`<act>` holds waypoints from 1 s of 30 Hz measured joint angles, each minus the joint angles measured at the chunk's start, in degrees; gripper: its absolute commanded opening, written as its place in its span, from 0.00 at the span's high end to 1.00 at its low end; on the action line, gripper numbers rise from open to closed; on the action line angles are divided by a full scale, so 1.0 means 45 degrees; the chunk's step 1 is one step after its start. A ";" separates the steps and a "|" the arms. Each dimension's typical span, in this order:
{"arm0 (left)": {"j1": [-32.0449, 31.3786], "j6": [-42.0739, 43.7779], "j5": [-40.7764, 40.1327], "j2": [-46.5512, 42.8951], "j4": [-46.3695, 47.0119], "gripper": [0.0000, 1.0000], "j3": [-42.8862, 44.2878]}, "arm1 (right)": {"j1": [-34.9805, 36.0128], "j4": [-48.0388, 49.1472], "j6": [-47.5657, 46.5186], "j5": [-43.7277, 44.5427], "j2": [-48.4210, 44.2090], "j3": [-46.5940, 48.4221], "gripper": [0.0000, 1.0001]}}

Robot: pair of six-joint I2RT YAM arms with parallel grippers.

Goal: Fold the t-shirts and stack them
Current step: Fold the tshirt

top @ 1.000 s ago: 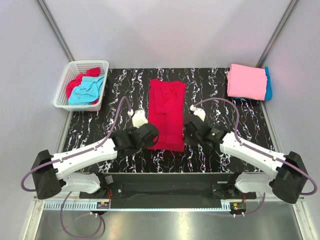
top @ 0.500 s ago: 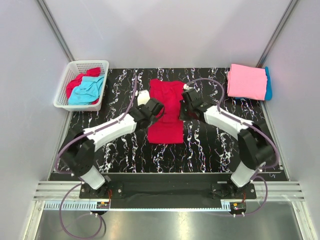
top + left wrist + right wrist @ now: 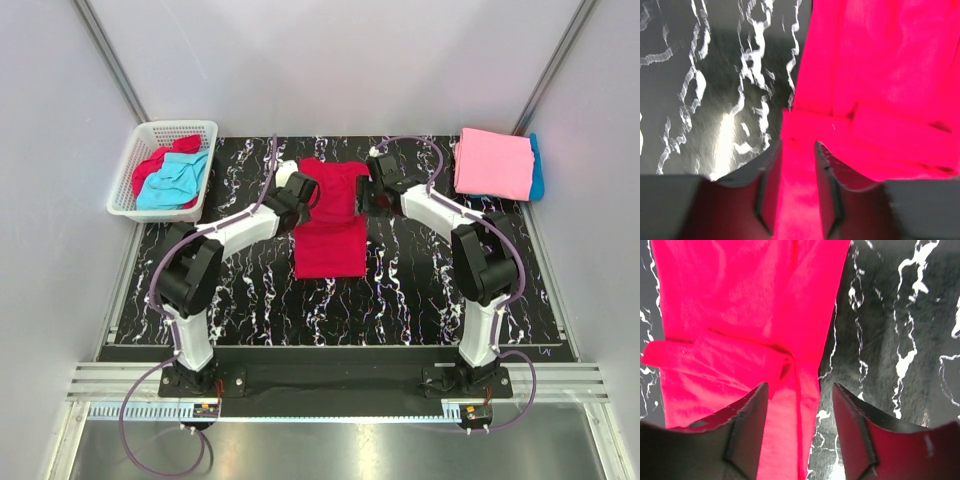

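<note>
Top external view: a black marbled tabletop (image 3: 420, 290) carried everything, with both arms stretched toward the centre of the frame.
Basket (image 3: 125, 170): it sat at the upper left and held a loose red t-shirt (image 3: 150, 165) and a loose turquoise t-shirt (image 3: 175, 182), most likely waiting there because they were not yet folded.
Left end effector (image 3: 303, 192): it sat at the left edge of the crimson t-shirt (image 3: 330, 250). In the left wrist view its fingers stood narrow (image 3: 796, 150), with crimson cloth lying flat beneath them. That placement probably served to carry the edge over for a crosswise fold.
Crimson t-shirt: it lay at the centre of the frame as a narrow panel, sides already turned in. A doubled band of cloth (image 3: 715, 355) ran across it between the two arms.
Right end effector (image 3: 375, 190): it sat at the shirt's right edge, mirroring the left so the fold would land square. In the right wrist view its fingers stood wide apart (image 3: 800, 390), cloth and tabletop both showing in the gap, so it looked to be gripping nothing.
Finished stack: at the upper right a folded pink t-shirt (image 3: 492, 163) rested on a blue t-shirt (image 3: 538, 170), of which only a sliver showed. The crimson one presumably belonged there next.
</note>
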 measured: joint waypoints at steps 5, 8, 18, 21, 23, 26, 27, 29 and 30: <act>0.0219 0.0714 -0.0253 -0.0350 0.2516 0.55 -0.1530 | -0.0083 -0.0097 -0.0058 0.0180 0.0223 0.0529 0.39; 0.0209 0.0879 -0.0335 -0.0811 0.3172 0.55 -0.2307 | -0.0083 -0.0107 -0.0029 0.0078 0.0233 0.0554 0.43; 0.0189 0.0554 0.0753 -0.1617 0.2735 0.56 -0.2327 | -0.0083 -0.0107 0.0316 -0.1258 0.0092 -0.0845 0.82; 0.0189 0.0495 0.1404 -0.1967 0.2453 0.56 -0.2560 | -0.0063 -0.0126 0.0369 -0.1627 -0.0287 -0.1763 0.78; 0.0189 0.0505 0.1894 -0.2234 0.2152 0.56 -0.2647 | -0.0068 -0.0146 0.0413 -0.1787 -0.0661 -0.2278 0.74; 0.0189 0.0510 0.2589 -0.2550 0.1875 0.56 -0.2749 | -0.0063 -0.0131 0.0461 -0.2312 -0.1214 -0.2705 0.67; 0.0189 0.0510 0.2803 -0.2628 0.1821 0.56 -0.2783 | -0.0063 -0.0121 0.0471 -0.2448 -0.1326 -0.2744 0.66; 0.0185 0.0500 0.3094 -0.2803 0.1768 0.55 -0.2934 | -0.0053 0.0010 0.0539 -0.2749 -0.1583 -0.2900 0.62; 0.0185 0.0500 0.3211 -0.2885 0.1671 0.56 -0.3007 | -0.0053 0.0039 0.0593 -0.2880 -0.1715 -0.3016 0.62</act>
